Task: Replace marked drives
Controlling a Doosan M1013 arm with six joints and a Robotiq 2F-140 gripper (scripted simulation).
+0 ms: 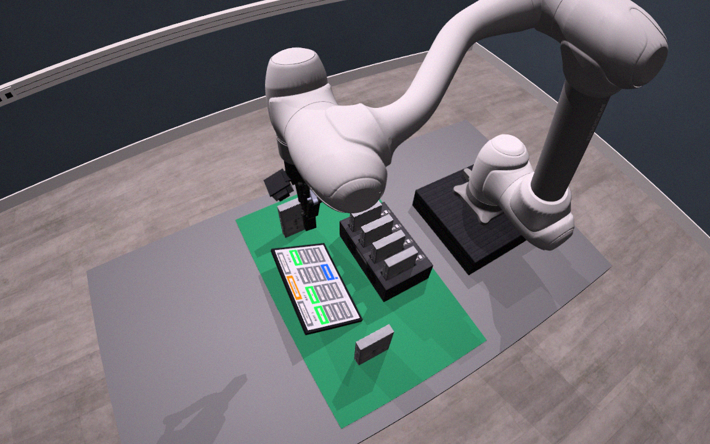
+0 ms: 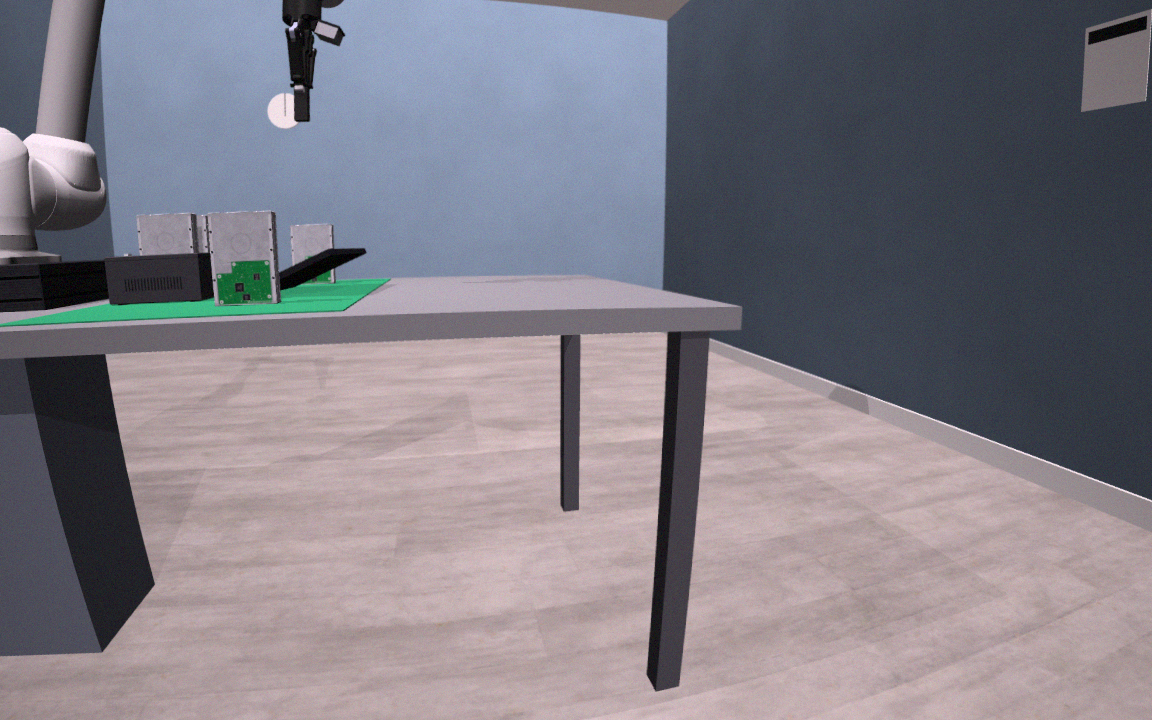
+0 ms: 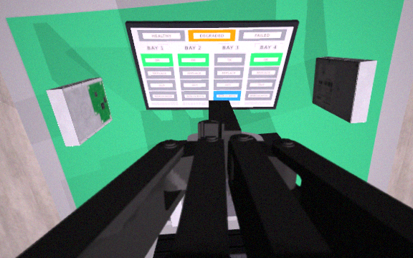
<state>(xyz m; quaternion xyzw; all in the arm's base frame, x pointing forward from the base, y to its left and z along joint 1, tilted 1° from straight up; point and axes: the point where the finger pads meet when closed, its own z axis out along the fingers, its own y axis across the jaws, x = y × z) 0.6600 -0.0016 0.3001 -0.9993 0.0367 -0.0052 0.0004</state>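
Note:
My gripper [image 1: 310, 226] [image 2: 301, 118] [image 3: 218, 117] is shut with nothing between its fingertips, high above the mat. The dock [image 1: 410, 283] [image 2: 157, 279] stands on the green mat [image 1: 359, 396] [image 2: 320, 300] [image 3: 350, 154], with several drives upright in a row; the arm partly hides the far one in the top view. The screen [image 1: 313, 290] [image 3: 193, 79] shows DEGRADED in orange, bays 1, 2 and 4 green at OK and bay 3 blue at REBUILDING. One loose drive [image 1: 374, 344] [image 2: 243, 255] [image 3: 79, 111] stands near the mat's front end. Another loose drive [image 1: 291, 218] [image 2: 311, 241] [image 3: 335, 86] stands near its far end.
The arm's black base block [image 1: 473, 251] stands beside the dock, off the mat. The screen leans up between the two loose drives, across from the dock. The grey table [image 1: 181, 309] [image 2: 562, 304] extends beyond the mat.

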